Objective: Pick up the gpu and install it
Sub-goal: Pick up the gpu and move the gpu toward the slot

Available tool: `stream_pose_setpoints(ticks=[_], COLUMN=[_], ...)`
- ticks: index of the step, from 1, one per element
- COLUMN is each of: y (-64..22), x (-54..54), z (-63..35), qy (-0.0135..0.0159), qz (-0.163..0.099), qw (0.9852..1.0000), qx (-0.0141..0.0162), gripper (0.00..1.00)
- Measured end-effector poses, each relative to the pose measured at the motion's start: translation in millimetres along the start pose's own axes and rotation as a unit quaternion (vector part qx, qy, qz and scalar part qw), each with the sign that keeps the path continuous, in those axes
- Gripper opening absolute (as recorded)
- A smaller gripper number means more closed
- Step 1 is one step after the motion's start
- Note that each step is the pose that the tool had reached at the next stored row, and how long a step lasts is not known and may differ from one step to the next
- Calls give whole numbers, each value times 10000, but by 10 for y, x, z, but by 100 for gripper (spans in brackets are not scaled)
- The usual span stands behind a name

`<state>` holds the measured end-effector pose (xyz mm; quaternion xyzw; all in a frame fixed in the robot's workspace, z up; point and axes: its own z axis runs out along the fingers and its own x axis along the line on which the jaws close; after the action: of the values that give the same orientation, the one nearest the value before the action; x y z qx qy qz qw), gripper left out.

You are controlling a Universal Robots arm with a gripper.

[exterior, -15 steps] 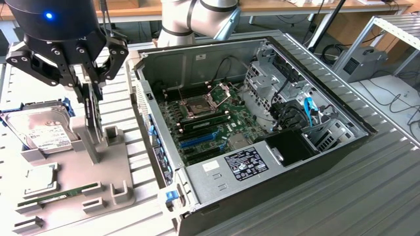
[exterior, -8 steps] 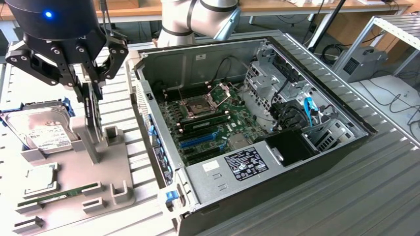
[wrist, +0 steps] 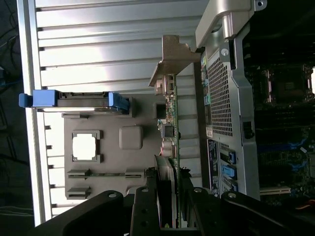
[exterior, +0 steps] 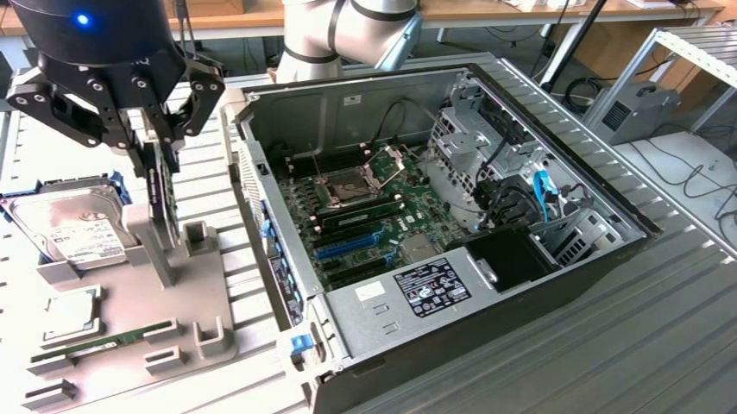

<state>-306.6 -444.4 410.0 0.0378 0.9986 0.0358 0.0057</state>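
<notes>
Grip was a pinch: the gripper (exterior: 161, 159) held the gpu (exterior: 162, 194) between its fingers (wrist: 145, 211), one on each face, close to the fan end. The gpu hung on edge below the gripper, over the tray (exterior: 127, 293) at the exterior view's left. Whether its lower edge was clear of the tray's stand could not be told. Its long axis seemed to run up and down in the exterior view. In the wrist view the silver bracket (wrist: 172, 59) sat at the end far from the fingers.

The case (exterior: 576, 181) lay just beside the tray, to the exterior view's right of the gripper, with its open side up. Inside were the motherboard (exterior: 381, 203) and its blue slots (exterior: 345, 247). The gpu was therefore well apart from any slot, with the case's near wall between them. By my judgement it was picked up but not yet installed.

The gripper pointed straight down, its dark wrist directly above the gpu. A hard drive (exterior: 75, 228) and a RAM stick (exterior: 103, 339) lay in the tray, untouched.
</notes>
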Motion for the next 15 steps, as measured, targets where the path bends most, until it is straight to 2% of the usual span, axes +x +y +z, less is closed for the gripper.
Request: stream_pose_setpoints(ticks=[15], y=[4], x=[-1], z=[-60], qy=[-1], qz=[0], qw=[10000], qx=[0], gripper=[29])
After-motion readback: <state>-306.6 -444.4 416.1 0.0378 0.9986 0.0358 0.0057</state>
